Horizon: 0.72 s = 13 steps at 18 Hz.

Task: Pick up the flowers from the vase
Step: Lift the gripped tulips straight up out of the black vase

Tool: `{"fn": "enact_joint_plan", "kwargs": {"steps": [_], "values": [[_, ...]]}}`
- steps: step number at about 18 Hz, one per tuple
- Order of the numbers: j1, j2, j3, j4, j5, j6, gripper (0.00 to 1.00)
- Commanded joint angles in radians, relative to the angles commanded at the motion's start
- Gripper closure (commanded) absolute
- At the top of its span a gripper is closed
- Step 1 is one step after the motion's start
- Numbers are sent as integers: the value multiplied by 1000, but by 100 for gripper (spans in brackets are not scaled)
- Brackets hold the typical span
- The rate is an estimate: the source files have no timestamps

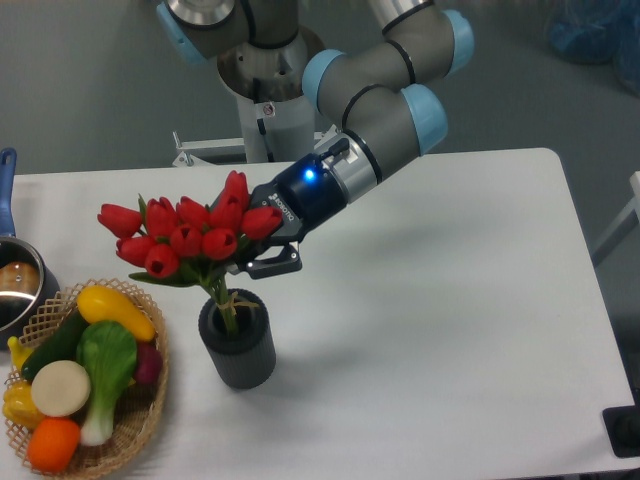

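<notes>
Progress reads as well past the grasp and partway through the lift: the flowers (185, 238) sit high above the vase (238, 350), their red heads clear of its mouth, but the lower ends of the green stems look to be just inside the rim, so the bunch is not quite free. What is left, by this judgement, is to draw the stems fully out and carry the bunch away from the vase.

At the far left edge, a pot (14, 285) with a blue handle is cut off by the frame; something brownish lies in it, too little shown to name. Just right of it, a wicker basket (135, 430) holds toy vegetables: a yellow one, a green one, a white round one and an orange one among them. Next comes the dark ribbed vase, upright on the white tabletop (450, 330), holding nothing but those stem ends. Above and to its right, the pincer (262, 258) is clamped on the bunch just under the blooms, its fingers partly hidden by the tulips. The arm reaches in from the upper right.
</notes>
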Motion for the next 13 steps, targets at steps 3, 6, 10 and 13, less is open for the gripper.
{"fn": "enact_joint_plan", "kwargs": {"steps": [3,6,10,13], "values": [[0,21,24,0,2,-72,72],[0,48,32,0,2,-123,72],[8,63,46,0,2,-157,72],[9,77,78,0,3,-224,72]]}}
